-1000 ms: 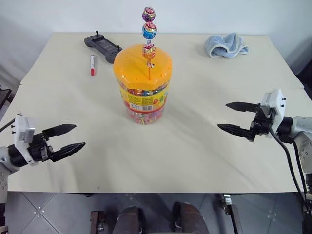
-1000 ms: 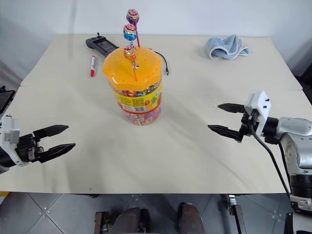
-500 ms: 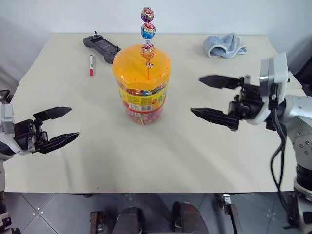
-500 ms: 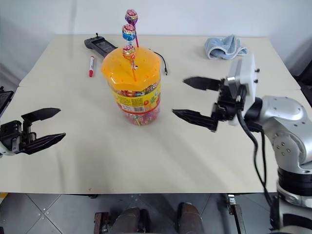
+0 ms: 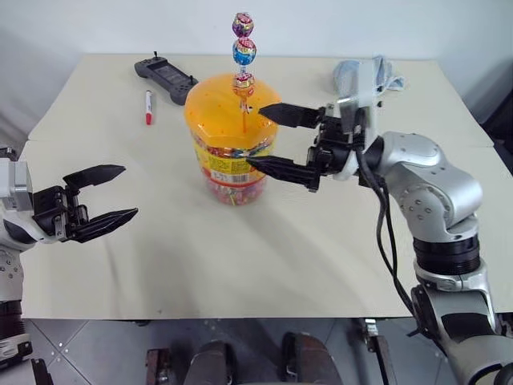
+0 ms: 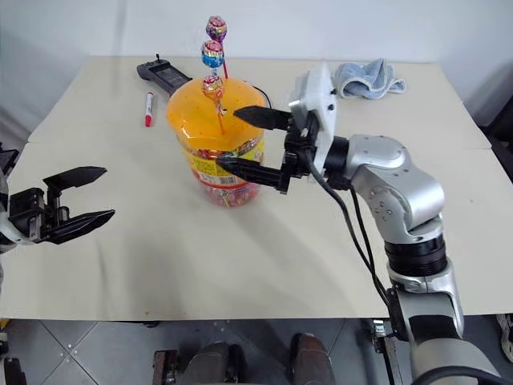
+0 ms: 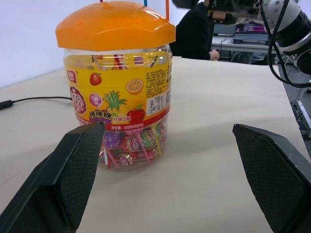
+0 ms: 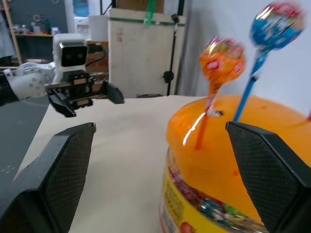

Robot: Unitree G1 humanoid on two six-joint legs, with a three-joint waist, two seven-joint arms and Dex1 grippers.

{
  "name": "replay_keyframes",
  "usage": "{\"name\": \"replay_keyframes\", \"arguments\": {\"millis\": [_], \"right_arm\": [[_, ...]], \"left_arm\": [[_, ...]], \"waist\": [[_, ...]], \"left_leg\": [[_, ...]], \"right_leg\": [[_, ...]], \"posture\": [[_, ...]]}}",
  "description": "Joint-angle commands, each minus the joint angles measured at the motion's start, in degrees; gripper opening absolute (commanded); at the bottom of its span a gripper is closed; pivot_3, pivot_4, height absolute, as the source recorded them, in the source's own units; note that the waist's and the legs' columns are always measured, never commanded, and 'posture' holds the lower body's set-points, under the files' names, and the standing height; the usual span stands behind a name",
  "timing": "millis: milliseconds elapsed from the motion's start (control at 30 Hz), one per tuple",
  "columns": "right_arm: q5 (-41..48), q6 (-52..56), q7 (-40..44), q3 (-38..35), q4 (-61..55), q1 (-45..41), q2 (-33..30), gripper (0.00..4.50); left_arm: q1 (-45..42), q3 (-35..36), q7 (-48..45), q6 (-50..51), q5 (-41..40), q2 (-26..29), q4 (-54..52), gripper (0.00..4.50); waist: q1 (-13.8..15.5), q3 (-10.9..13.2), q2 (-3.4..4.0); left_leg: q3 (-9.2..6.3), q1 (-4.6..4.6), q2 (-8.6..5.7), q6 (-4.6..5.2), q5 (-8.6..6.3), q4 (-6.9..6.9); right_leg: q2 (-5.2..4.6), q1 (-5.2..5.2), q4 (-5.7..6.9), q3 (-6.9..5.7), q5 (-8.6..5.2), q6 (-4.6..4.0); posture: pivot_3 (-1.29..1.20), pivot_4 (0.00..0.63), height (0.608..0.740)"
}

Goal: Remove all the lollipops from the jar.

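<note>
L gripper (image 5: 100, 200) hangs over the table's (image 5: 321, 257) left edge, jaws wide apart, nothing in them, aimed toward the jar (image 5: 232, 136). Marker (image 5: 149, 107) and controller (image 5: 166, 77) lie behind, left of jar. Jar stands mid-table, lid on; three lollipops (image 5: 244, 52) stick up from lid holes. R gripper (image 5: 276, 140) sits beside the jar's right side, jaws spread, empty. Cloth (image 6: 365, 78) at far right.
</note>
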Motion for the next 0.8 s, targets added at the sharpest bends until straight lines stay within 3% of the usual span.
{"name": "replay_keyframes", "arguments": {"millis": [33,367,467,800], "right_arm": [[-1.28,-2.43,1.72,0.29,1.08,-1.87,1.31,4.5],[-5.92,-6.41,3.69,2.26,9.1,-7.69,7.77,4.5],[-5.18,-5.85,4.61,2.02,8.42,-8.08,8.59,3.94],[-5.73,-6.49,4.06,1.35,8.48,-9.51,10.33,0.39]], "left_arm": [[-1.07,0.48,0.34,-1.06,-0.35,0.0,-0.78,4.48],[0.06,1.23,1.75,-2.05,-0.75,-0.9,-2.12,4.48],[0.54,1.62,1.71,-2.16,-1.01,-0.84,-2.35,4.5],[-0.76,1.44,1.58,-2.82,-0.72,-0.57,-1.0,4.5]], "waist": [[-0.28,0.0,0.0],[-1.81,0.0,0.0],[-1.84,0.0,0.0],[-1.92,0.0,0.0]], "left_leg": [[-0.01,0.0,0.0,0.0,0.0,0.0],[-0.44,0.0,-0.05,0.0,0.0,-0.01],[-0.8,0.0,-0.06,0.0,0.0,-0.01],[-0.96,0.0,-0.08,0.0,0.0,-0.02]], "right_leg": [[0.0,0.0,0.0,0.0,0.0,0.0],[-0.03,-0.01,0.35,-0.06,0.0,0.0],[-0.04,-0.01,0.38,-0.06,0.0,0.0],[-0.04,-0.01,0.39,-0.07,0.0,0.0]], "posture": [[0.0,0.15,0.74],[0.0,0.15,0.74],[0.0,0.15,0.74],[0.0,0.15,0.74]]}}
